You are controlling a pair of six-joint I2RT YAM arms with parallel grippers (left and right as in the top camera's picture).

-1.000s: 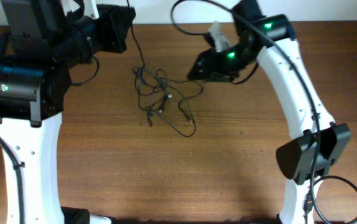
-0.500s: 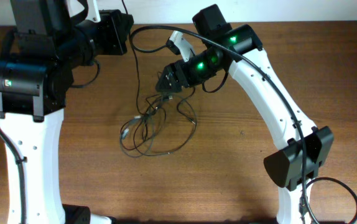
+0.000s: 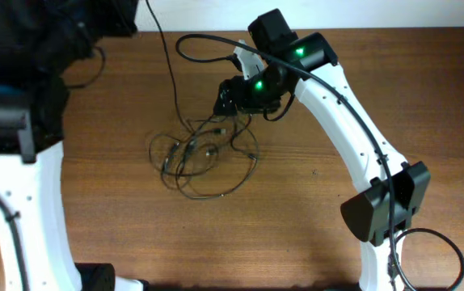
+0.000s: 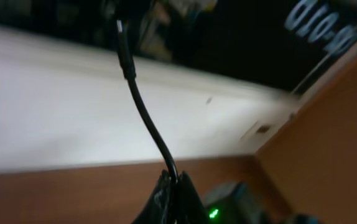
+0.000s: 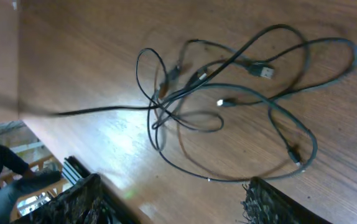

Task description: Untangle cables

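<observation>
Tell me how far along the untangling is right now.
Little looks done: the cables lie in one tangled pile of crossing loops on the table. In hand: the left gripper is shut on one strand, which runs from the pile up past the table's far edge. The right gripper hangs open over the pile, holding nothing. Left: separating every cord.

Brown wooden table (image 3: 297,234), pale wall (image 3: 394,12) along its far edge

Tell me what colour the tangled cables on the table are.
Black; the cables show best in the right wrist view.
</observation>
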